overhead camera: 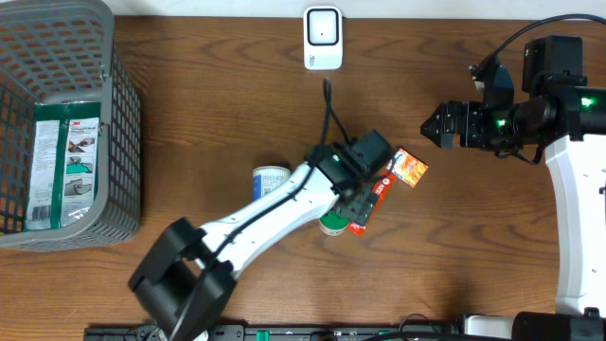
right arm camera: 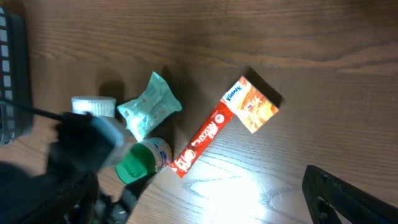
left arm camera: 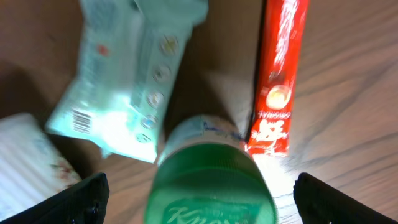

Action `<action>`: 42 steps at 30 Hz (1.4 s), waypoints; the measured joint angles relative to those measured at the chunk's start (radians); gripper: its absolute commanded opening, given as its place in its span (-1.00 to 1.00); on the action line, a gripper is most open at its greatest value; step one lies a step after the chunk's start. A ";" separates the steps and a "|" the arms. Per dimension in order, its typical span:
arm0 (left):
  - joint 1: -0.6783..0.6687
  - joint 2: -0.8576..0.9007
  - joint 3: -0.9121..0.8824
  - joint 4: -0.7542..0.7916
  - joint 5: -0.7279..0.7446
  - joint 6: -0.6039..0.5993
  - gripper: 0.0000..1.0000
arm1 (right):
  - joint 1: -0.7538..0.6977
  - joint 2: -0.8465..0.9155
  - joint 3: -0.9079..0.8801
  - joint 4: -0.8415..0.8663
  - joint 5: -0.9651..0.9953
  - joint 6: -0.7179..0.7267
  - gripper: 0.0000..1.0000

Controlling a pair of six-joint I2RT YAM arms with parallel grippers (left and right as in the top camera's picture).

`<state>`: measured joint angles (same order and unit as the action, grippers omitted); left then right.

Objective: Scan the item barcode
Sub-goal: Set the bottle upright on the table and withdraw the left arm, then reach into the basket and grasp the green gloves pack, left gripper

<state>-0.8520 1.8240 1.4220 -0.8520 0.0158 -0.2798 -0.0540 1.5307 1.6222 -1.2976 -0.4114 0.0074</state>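
Note:
A jar with a green lid [left arm camera: 211, 186] sits between the wide-apart fingers of my left gripper [left arm camera: 205, 202], which is open, with a gap on each side of the lid. From overhead the jar [overhead camera: 331, 224] peeks out beside my left gripper [overhead camera: 352, 201] at the table's middle. A red stick packet [left arm camera: 277, 74] lies right beside the jar, and a pale teal wrapped packet [left arm camera: 124, 87] with a barcode lies to its left. The white scanner [overhead camera: 322, 38] stands at the back edge. My right gripper [overhead camera: 437, 125] hangs open at the right, holding nothing.
An orange tissue box [overhead camera: 409, 167] lies by the red packet's far end. A white and blue can [overhead camera: 271, 180] stands left of my left arm. A grey basket [overhead camera: 123, 123] at the far left holds a green and white package [overhead camera: 64, 161].

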 measured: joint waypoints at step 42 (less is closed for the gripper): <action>1.385 -0.093 0.463 -0.169 -0.049 0.121 0.92 | 0.000 0.000 0.000 0.000 0.000 0.000 0.99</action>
<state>0.5331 1.7306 1.8851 -1.0210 -0.0334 -0.1593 -0.0540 1.5307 1.6222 -1.2976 -0.4114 0.0074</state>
